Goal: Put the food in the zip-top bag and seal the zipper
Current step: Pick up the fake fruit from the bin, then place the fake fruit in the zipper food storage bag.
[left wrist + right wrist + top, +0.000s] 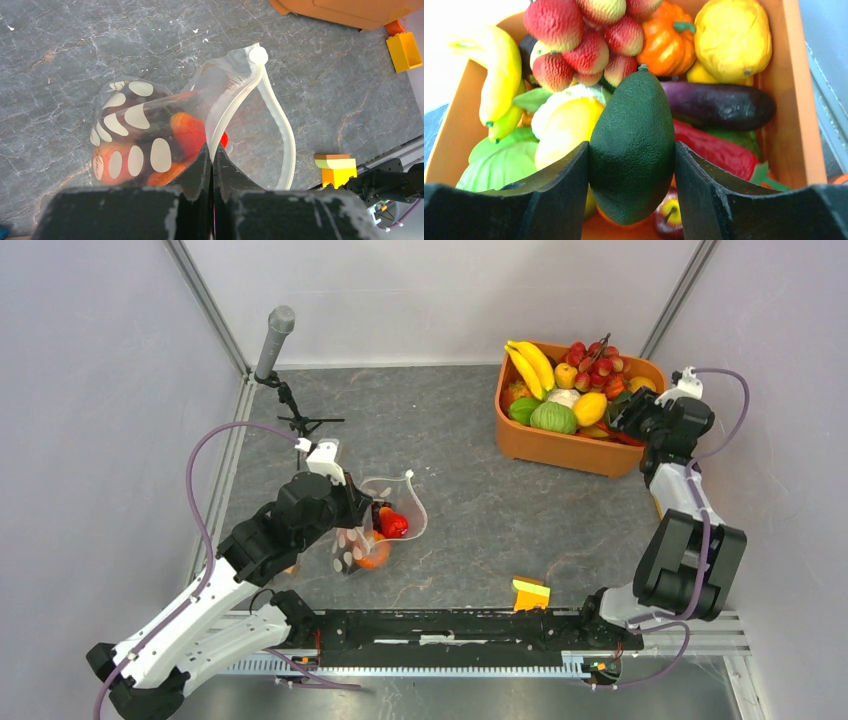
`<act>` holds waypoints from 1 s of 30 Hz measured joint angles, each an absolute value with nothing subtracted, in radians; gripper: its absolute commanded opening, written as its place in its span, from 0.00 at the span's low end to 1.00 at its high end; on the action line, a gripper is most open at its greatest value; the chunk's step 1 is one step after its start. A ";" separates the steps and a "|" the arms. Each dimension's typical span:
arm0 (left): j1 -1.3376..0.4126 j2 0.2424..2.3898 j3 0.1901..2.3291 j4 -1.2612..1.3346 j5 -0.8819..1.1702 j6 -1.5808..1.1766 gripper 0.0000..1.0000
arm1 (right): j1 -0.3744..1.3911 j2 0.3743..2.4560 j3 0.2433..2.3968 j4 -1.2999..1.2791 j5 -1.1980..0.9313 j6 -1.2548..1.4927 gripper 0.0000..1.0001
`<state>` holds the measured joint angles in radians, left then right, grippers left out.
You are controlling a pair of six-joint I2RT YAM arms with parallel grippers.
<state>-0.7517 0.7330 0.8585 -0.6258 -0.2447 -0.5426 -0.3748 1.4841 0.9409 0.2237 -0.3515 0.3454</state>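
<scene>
Dotted clear bag (127,120) w/ red & orange food (187,131) inside — white zipper (291,145) gaping open; dark-green avocado (633,150) gripped.

The work surface (470,500) is finished in a grey marbled stone pattern; pale veining and small white flecks are noted across it. It is enclosed on three sides by plain, pale grey-lavender panels: a rear wall (430,290), a left wall (90,390) and a right wall (790,360). A metal frame post is fitted in each rear corner, left (207,305) and right (682,290). A metal rail (450,665) is mounted along the near edge. A grey microphone (275,335) is held on a small black tripod (300,423) at the rear left. A small yellow block (531,593) is recorded near the front edge. Lighting is even and diffuse; only soft shadows are observed.
</scene>
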 measured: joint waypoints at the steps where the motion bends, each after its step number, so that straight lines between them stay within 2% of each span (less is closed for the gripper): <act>1: -0.752 0.731 0.857 -0.626 -0.245 -0.543 0.02 | -0.375 1.465 0.919 0.228 -0.357 0.348 0.51; 14: -0.752 0.728 0.845 -0.616 -0.232 -0.543 0.02 | -0.375 1.141 0.733 0.273 -0.379 0.390 0.51; 20: -0.752 0.728 0.844 -0.610 -0.228 -0.547 0.02 | -0.354 1.014 0.623 0.341 -0.490 0.470 0.53; 30: -0.752 0.766 0.837 -0.561 -0.199 -0.575 0.02 | -0.028 0.900 0.555 0.484 -0.662 0.495 0.51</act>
<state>-0.7517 0.7662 0.8371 -0.5613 -0.1986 -0.5755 -0.0284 0.9001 0.5552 0.4835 -0.6624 0.4946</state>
